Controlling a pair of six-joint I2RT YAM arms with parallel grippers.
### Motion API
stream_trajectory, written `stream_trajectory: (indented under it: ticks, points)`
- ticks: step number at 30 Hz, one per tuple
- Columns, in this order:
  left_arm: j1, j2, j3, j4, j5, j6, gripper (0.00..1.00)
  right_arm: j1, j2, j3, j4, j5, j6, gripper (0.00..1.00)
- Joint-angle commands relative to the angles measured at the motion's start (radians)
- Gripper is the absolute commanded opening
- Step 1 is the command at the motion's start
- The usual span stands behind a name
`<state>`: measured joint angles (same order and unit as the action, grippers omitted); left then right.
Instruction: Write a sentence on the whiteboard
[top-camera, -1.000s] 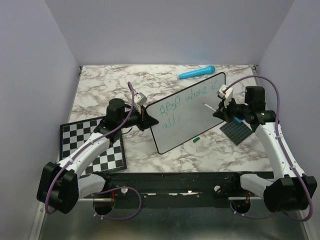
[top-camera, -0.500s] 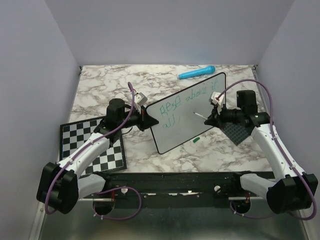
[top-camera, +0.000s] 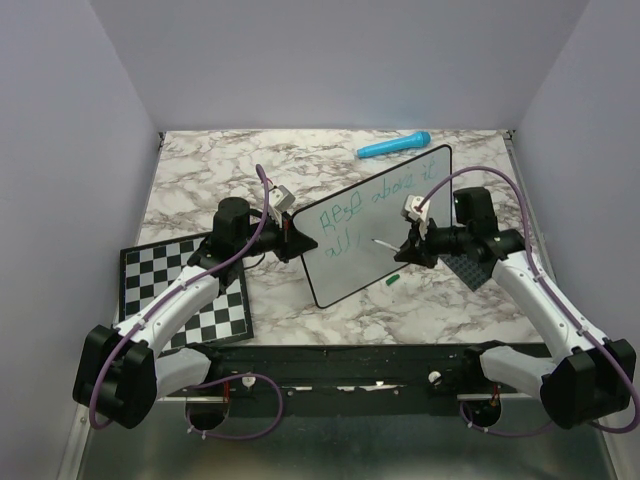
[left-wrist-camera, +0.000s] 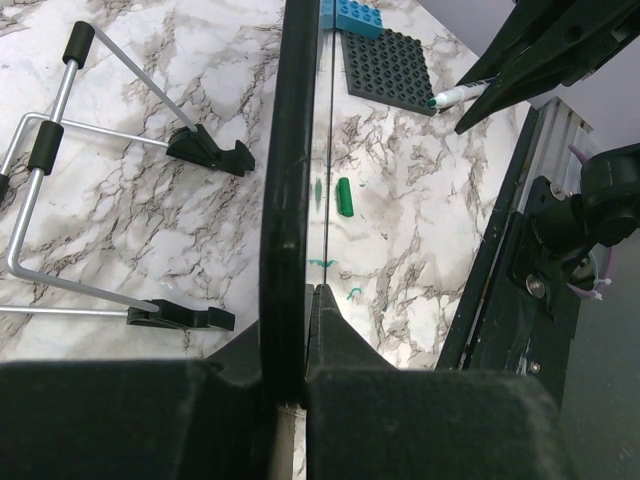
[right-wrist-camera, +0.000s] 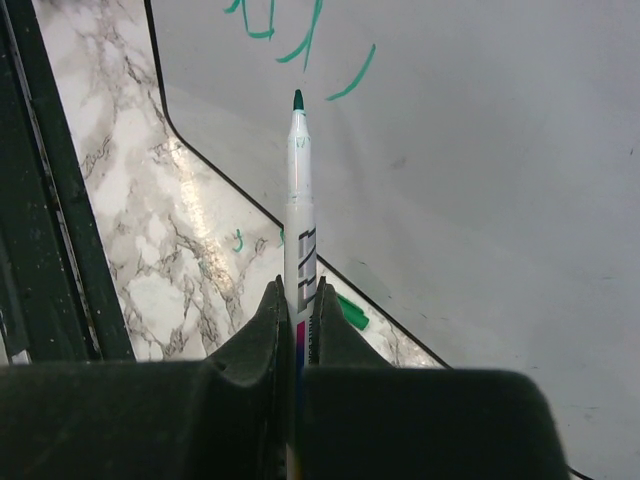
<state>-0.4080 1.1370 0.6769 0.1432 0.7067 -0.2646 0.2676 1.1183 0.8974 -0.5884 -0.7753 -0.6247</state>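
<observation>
The whiteboard (top-camera: 365, 270) stands tilted at mid-table, and my left gripper (top-camera: 295, 238) is shut on its left edge. Seen edge-on in the left wrist view, its black rim (left-wrist-camera: 290, 200) is pinched by that gripper (left-wrist-camera: 305, 300). The sentence (top-camera: 385, 195) is green scribble with a shorter second line (top-camera: 343, 243). My right gripper (top-camera: 405, 250) is shut on a white marker (right-wrist-camera: 300, 200). The marker's green tip (right-wrist-camera: 298, 100) sits close to the board (right-wrist-camera: 450, 200), just below the last green strokes (right-wrist-camera: 300, 45). I cannot tell whether the tip touches.
A green cap (top-camera: 392, 279) lies on the marble by the board's lower edge. A dark studded plate (top-camera: 470, 265) sits under my right arm, a checkerboard (top-camera: 185, 290) at front left, a blue cylinder (top-camera: 393, 146) at the back. A wire stand (left-wrist-camera: 60, 150) rests behind the board.
My right gripper has carried the marker left and down across the board, from its right side to the end of the second line. The left arm and board have not moved.
</observation>
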Motion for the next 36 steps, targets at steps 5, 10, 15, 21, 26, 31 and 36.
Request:
stream_trajectory:
  ticks: [5, 10, 15, 21, 26, 31, 36]
  points:
    - [-0.003, 0.0, -0.02, -0.126, -0.081, 0.096, 0.0, 0.007, -0.021, -0.022, 0.041, -0.016, 0.017, 0.01]
    - [-0.003, -0.002, -0.02, -0.125, -0.079, 0.096, 0.0, 0.007, -0.031, -0.032, 0.048, -0.01, 0.02, 0.01]
    - [-0.003, -0.003, -0.02, -0.125, -0.081, 0.096, 0.0, 0.007, -0.035, -0.04, 0.05, -0.004, 0.019, 0.01]
    - [-0.003, -0.003, -0.022, -0.123, -0.078, 0.096, 0.0, 0.007, -0.035, -0.045, 0.052, -0.004, 0.017, 0.0]
    - [-0.003, -0.005, -0.022, -0.123, -0.079, 0.097, 0.0, 0.007, -0.034, -0.046, 0.055, -0.004, 0.017, 0.01]
    - [-0.003, -0.005, -0.022, -0.123, -0.081, 0.099, 0.0, 0.007, -0.034, -0.049, 0.056, -0.002, 0.019, 0.01]
    - [-0.003, -0.005, -0.022, -0.123, -0.081, 0.097, 0.0, 0.007, -0.032, -0.049, 0.056, -0.001, 0.016, 0.0]
